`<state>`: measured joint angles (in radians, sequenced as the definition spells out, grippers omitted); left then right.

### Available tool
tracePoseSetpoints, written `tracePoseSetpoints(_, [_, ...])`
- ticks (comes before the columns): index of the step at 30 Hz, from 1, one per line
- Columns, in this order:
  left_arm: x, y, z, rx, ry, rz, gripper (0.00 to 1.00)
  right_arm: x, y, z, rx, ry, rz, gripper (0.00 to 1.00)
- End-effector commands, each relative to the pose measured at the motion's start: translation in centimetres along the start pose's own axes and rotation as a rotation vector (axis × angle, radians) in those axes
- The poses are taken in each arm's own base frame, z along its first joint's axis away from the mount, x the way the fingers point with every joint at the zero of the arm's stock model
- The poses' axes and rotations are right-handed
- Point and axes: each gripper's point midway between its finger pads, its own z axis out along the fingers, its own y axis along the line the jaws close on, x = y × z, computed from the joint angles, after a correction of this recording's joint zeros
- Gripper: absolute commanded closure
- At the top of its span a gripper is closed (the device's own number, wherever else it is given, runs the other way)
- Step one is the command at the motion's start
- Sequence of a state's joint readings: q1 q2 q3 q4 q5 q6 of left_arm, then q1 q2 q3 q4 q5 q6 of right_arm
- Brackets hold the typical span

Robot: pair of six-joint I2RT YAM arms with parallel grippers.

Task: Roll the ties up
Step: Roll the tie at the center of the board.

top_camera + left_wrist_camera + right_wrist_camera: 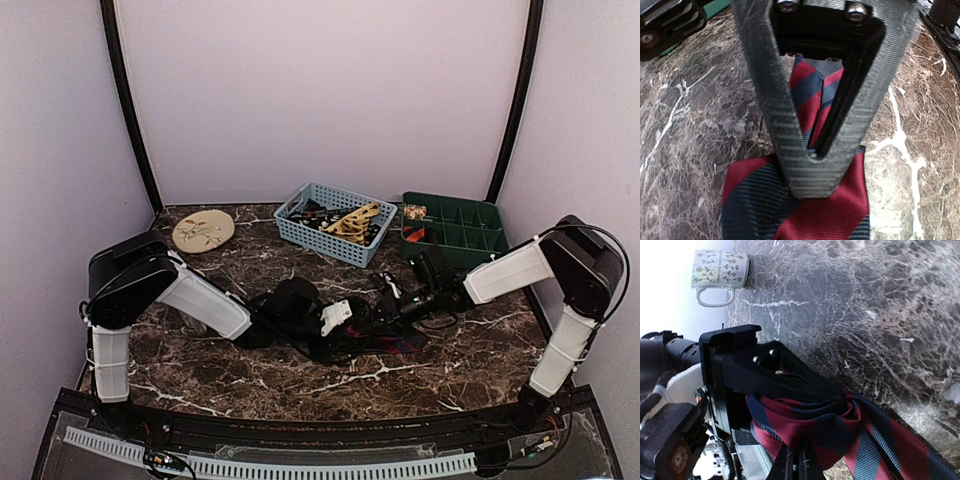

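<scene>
Left wrist view: left gripper (812, 167) lets go of the striped tie (815, 217). Right gripper (792, 465) pinches it, likely to roll.

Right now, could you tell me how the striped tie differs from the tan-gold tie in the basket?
The striped tie is red and navy, the tan-gold tie pale. The striped tie lies on the table, pinched in the right claw; the tan-gold tie sits in the blue basket. Both are fabric.
</scene>
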<state>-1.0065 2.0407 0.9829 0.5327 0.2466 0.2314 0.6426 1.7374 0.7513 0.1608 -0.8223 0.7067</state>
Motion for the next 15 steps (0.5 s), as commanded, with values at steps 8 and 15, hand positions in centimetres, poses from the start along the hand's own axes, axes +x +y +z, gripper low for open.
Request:
tracePoseSetpoints(8, [-1.0,-0.4,-2.0,0.025,-0.014,-0.019,0.26,3.8,-7.2,-0.1,0.173,0.037,0.090,1.00])
tracePoseSetpoints(15, [-2.1,-1.6,-2.2,0.081,-0.153,-0.101,0.15,5.1,-10.5,-0.8,0.241,0.031,0.101,1.00])
